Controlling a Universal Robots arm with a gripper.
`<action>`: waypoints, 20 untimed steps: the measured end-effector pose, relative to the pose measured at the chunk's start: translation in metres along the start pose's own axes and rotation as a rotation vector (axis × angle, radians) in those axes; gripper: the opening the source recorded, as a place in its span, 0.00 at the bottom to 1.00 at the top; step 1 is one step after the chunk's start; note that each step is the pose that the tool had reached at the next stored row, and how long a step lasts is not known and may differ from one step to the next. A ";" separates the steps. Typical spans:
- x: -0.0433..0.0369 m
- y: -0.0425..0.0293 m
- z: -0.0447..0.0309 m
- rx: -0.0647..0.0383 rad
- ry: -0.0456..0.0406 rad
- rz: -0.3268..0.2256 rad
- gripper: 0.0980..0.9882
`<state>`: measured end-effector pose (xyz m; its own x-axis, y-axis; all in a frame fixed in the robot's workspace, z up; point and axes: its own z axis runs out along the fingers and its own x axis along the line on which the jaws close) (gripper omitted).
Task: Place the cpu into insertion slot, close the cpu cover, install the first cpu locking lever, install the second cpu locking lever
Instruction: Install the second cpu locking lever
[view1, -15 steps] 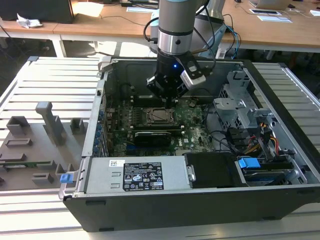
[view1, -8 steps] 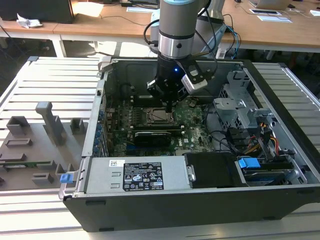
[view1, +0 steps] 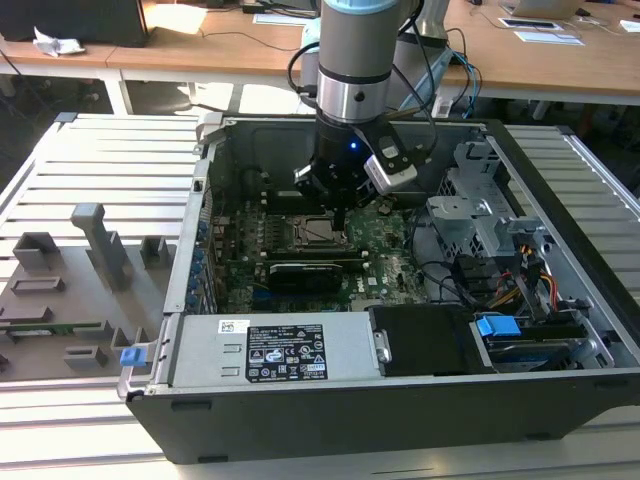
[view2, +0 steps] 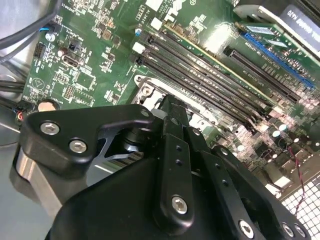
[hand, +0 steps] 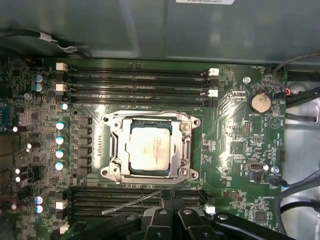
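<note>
Hand (view1: 338, 215) hangs low inside the open PC case (view1: 560, 390), upper centre of the exterior view, tip just above the motherboard (view1: 385, 240) at the socket's right edge. In the second wrist view the black hand (view2: 172, 107) body fills the lower half, fingertips coming together over the corner of the silver socket frame; can't tell if they are pressed together or pinching anything. In the first wrist view the finger links (hand: 170, 222) sit at bottom centre, near a thin metal lever (hand: 132, 202) lying diagonally across the lower memory slots (hand: 135, 197).

Cpu (hand: 151, 148), silver-grey top up, sits seated in the slot (hand: 186, 150), centre of the first wrist view. Cover (hand: 116, 145) lies flat around the cpu, its window framing the chip, screws at the corners. Exterior view shows the same socket (view1: 312, 232) at centre, just left of the hand.

Second bank of memory slots (hand: 137, 85) runs above the socket in the first wrist view; coin battery (hand: 260, 103) at upper right. Row of capacitors (hand: 60, 145) left of the socket.

Exterior view: case rests on a slatted bench (view1: 100, 160); power supply (view1: 275, 352) at lower centre, drive cage (view1: 475, 205) at right, grey fixtures (view1: 100, 245) at left.
</note>
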<state>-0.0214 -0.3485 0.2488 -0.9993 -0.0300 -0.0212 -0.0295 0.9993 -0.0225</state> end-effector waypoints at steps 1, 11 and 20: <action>0.0000 -0.0001 -0.0001 -0.001 0.0001 0.000 0.01; 0.0000 -0.0004 0.0000 -0.241 -0.0072 0.006 0.01; 0.0009 -0.0157 0.0010 -0.241 -0.0071 0.005 0.01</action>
<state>-0.0218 -0.3642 0.2481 -0.9993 -0.0238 -0.0278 -0.0293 0.9757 0.2171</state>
